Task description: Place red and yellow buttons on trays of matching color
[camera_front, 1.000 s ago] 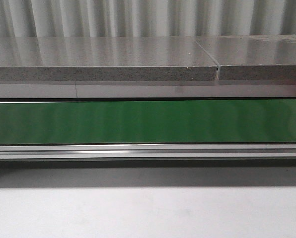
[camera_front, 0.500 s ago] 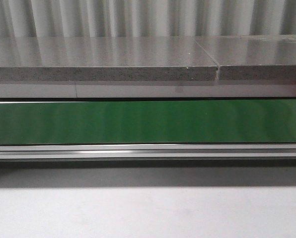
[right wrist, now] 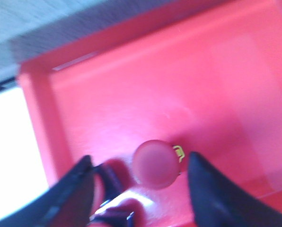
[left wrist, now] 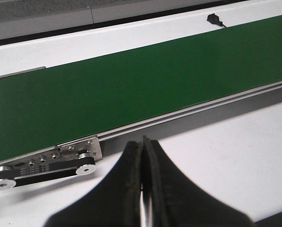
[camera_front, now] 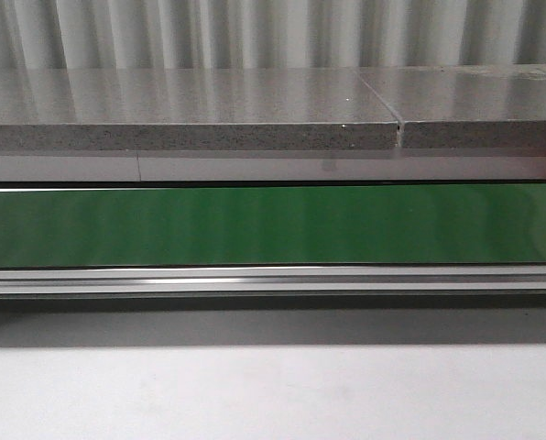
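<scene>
The red button sits on the floor of the red tray, near the tray's side wall and well inside its rim. It shows a round, smooth domed cap with a small yellow tab at its edge; the picture is blurred, so its base cannot be made out. It looks like hard plastic: stiff, light, and likely slick on the dome, so pads pressing on the rounded top would tend to slide off. The surer hold is probably across the sides of the cap, low down, with the fingers square to it.

Above the red button the right gripper is still moving, its jaws open and not yet down around the cap. It grips nothing; the button appears to rest on the tray by itself.

Away from the red tray, the left gripper hangs over the white table just beside the near rail of the green conveyor belt, its jaws pressed together and empty. No yellow button or yellow tray appears in any view.
</scene>
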Controlling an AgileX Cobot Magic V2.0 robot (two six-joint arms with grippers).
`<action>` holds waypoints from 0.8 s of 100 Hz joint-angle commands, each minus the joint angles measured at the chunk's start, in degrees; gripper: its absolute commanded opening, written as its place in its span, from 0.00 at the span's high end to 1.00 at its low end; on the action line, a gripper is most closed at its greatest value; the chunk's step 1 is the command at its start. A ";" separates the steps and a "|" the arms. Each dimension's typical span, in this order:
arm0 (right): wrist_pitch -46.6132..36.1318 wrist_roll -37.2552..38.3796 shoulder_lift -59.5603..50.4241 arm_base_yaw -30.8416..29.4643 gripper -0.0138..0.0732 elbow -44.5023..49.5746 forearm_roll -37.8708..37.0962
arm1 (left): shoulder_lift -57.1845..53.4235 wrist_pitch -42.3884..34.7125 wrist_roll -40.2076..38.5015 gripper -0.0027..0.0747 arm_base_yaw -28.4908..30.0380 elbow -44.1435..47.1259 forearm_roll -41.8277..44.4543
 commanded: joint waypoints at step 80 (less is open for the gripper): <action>-2.85 -1.03 -33.64 23.06 0.92 22.97 -1.19 | 0.47 -4.12 0.04 0.99 -0.48 -1.45 -0.83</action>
